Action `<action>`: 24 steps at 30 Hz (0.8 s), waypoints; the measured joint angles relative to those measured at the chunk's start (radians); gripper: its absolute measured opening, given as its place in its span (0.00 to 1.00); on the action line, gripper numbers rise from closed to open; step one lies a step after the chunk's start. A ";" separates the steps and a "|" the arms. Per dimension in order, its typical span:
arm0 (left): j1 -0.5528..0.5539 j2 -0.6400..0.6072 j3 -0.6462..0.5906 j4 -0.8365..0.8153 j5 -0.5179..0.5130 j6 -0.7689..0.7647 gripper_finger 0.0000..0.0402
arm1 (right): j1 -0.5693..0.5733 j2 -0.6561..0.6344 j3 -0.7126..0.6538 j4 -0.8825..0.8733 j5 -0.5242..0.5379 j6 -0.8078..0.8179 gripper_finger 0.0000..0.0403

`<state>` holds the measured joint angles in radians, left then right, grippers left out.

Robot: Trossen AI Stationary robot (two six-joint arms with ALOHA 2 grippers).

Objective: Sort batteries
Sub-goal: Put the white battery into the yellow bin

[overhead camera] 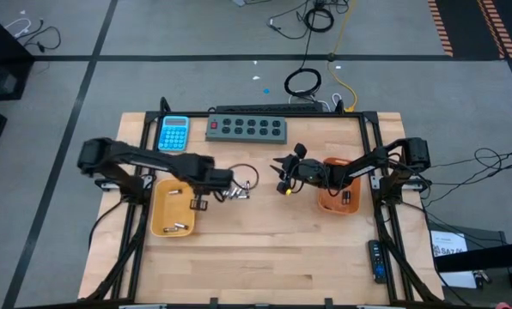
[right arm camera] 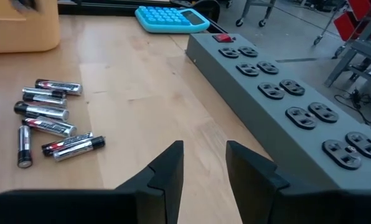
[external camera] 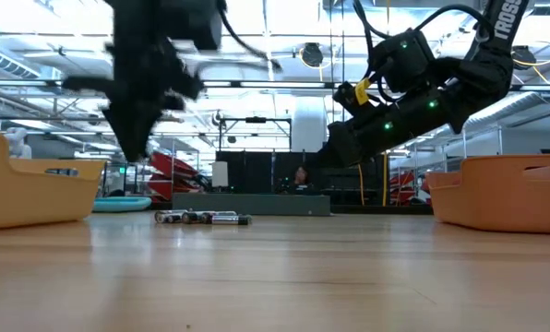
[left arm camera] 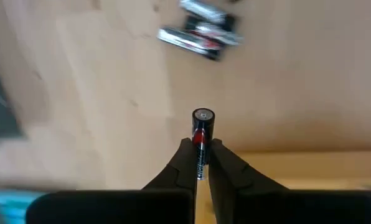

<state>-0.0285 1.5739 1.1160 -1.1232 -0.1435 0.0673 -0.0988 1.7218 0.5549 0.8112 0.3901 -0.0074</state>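
Note:
A loose pile of small batteries (overhead camera: 235, 193) lies flat on the wooden table between the two trays, and shows too as batteries (right arm camera: 48, 118) in the right wrist view and batteries (external camera: 201, 218) in the low view. My left gripper (overhead camera: 198, 203) hangs over the right rim of the yellow tray (overhead camera: 157, 215) and is shut on one dark battery with a red band (left arm camera: 202, 127). A few batteries (overhead camera: 175, 227) lie inside that tray. My right gripper (overhead camera: 282, 184) is open, in the air right of the pile, touching nothing. The orange tray (overhead camera: 325, 204) sits under the right arm. My left gripper (left arm camera: 200, 146) pinches the dark battery by its lower body (left arm camera: 200, 155) between the two fingers, coming from above and pointing down. The battery lies along the fingers, its silvery end (left arm camera: 203, 114) sticking out past the tips. It is lifted clear of the table.
A grey power strip (overhead camera: 246, 129) and a blue calculator (overhead camera: 174, 132) lie along the table's far edge. Bare wood spreads across the near half of the table. A black frame (overhead camera: 368, 154) stands around the table's sides.

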 joint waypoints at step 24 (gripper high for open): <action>-0.118 -0.169 -0.367 0.003 0.248 -0.480 0.15 | 0.002 0.000 0.000 0.001 0.000 0.018 0.28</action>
<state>-0.1463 1.4050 0.7490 -1.1199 0.1045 -0.4131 -0.0963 1.7218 0.5549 0.8120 0.3897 0.0109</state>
